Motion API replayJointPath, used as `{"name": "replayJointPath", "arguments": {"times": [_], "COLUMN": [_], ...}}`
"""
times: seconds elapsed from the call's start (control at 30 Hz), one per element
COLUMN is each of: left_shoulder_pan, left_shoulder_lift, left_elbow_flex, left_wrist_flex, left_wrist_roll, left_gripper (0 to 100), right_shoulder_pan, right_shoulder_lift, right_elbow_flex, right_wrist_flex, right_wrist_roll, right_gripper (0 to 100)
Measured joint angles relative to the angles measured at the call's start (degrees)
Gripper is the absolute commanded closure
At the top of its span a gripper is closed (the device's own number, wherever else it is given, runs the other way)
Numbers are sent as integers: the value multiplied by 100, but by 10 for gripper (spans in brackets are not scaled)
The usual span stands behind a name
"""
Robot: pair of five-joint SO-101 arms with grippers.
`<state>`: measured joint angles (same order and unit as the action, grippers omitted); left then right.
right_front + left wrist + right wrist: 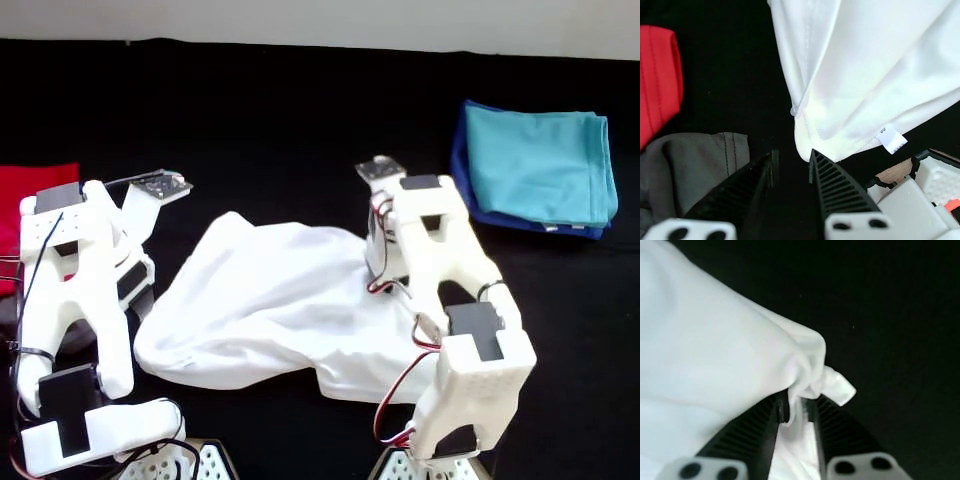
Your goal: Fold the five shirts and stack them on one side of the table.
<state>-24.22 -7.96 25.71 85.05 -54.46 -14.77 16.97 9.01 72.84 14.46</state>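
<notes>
Slippage is my main worry at the right gripper (799, 407): its fingers are pinched shut on a small bunched knot of the white shirt (270, 310). From my seat that bite looks shallow, more wad than flat hem, so a firm pull could let the cloth slide out mid-fold. The shirt lies crumpled and spread across the middle of the black table (250, 110), between the two arms. The left gripper (792, 156) hangs close by a corner of the shirt's hem, its fingers only narrowly parted and nothing between them. If I close from here, I judge I might catch just the tip of the hem, or miss it and nip bare table. The grey shirt (690, 155) lies just beside that gripper, with the red shirt (657, 75) beyond it, and a careless grab could drag either along. With one side held and the other loose, any lift would pull the shirt lopsided and twist it rather than flatten it. The teal shirt (540, 160), folded on top of the blue shirt (465, 195), sits well apart at the far right, so I'd call that stack safe unless the right arm swings wide.
</notes>
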Motion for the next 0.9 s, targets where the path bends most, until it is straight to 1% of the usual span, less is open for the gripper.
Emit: {"name": "replayJointPath", "arguments": {"times": [0.17, 0.27, 0.33, 0.4, 0.43, 0.53, 0.57, 0.63, 0.73, 0.9], "left_shoulder_pan": [0, 0, 0, 0, 0, 0, 0, 0, 0, 0], "left_shoulder_lift": [0, 0, 0, 0, 0, 0, 0, 0, 0, 0], "left_elbow_flex": [0, 0, 0, 0, 0, 0, 0, 0, 0, 0], "left_wrist_flex": [0, 0, 0, 0, 0, 0, 0, 0, 0, 0], "left_wrist_roll": [0, 0, 0, 0, 0, 0, 0, 0, 35, 325], "left_gripper": [885, 885, 885, 885, 885, 885, 885, 885, 885, 885], "right_shoulder_pan": [0, 0, 70, 176, 229, 343, 369, 431, 510, 589], "right_shoulder_lift": [9, 9, 0, 0, 9, 9, 9, 9, 9, 0], "right_elbow_flex": [-1451, -2523, -2927, -3059, -3059, -3068, -3068, -3068, -3138, -3578], "right_wrist_flex": [343, 334, 176, -18, -105, -246, -255, -264, 53, 1081], "right_wrist_roll": [0, 0, 0, 0, 0, 0, 0, 0, 0, 0], "right_gripper": [992, 992, 992, 971, 933, 769, 731, 717, 717, 717]}}
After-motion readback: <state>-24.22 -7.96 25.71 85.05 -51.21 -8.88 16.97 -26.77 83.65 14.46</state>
